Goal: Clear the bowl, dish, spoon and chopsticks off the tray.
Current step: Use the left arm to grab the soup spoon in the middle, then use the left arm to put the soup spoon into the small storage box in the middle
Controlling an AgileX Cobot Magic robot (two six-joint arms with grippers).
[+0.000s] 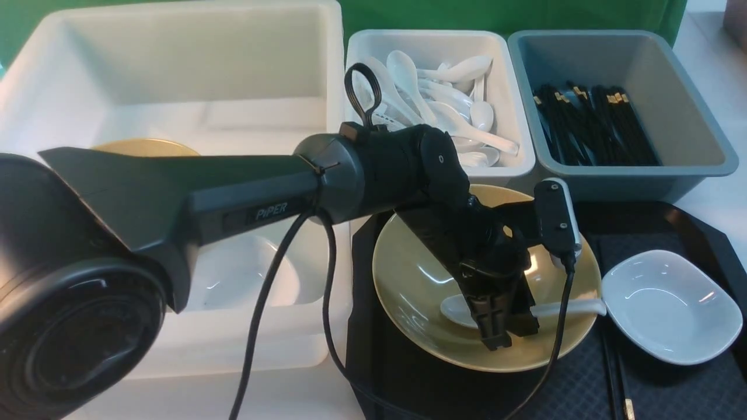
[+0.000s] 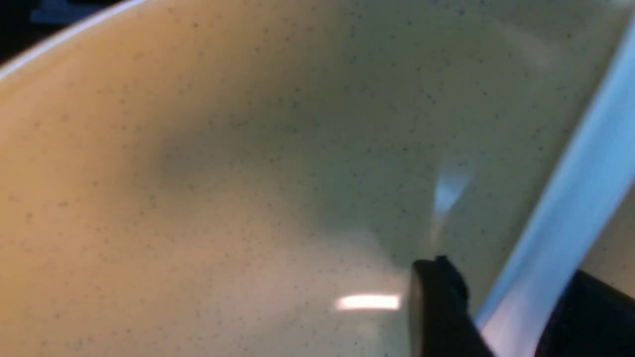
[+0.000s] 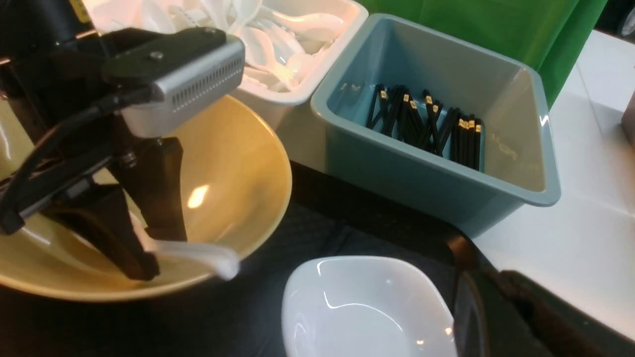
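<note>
In the bowl [image 1: 408,286] on the tray [image 1: 583,385], the left hand [image 1: 508,335] half hides the spoon [image 1: 452,309] from the front. The right wrist view shows the left hand's fingers [image 3: 163,188] astride the handle; whether they pinch it, I cannot tell.

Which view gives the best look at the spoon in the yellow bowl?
Front view: the spoon lies in the bowl, scoop and handle end both visible, only its middle hidden by the left gripper. The right wrist view shows just the handle; the left wrist view a blurred strip of it.
</note>
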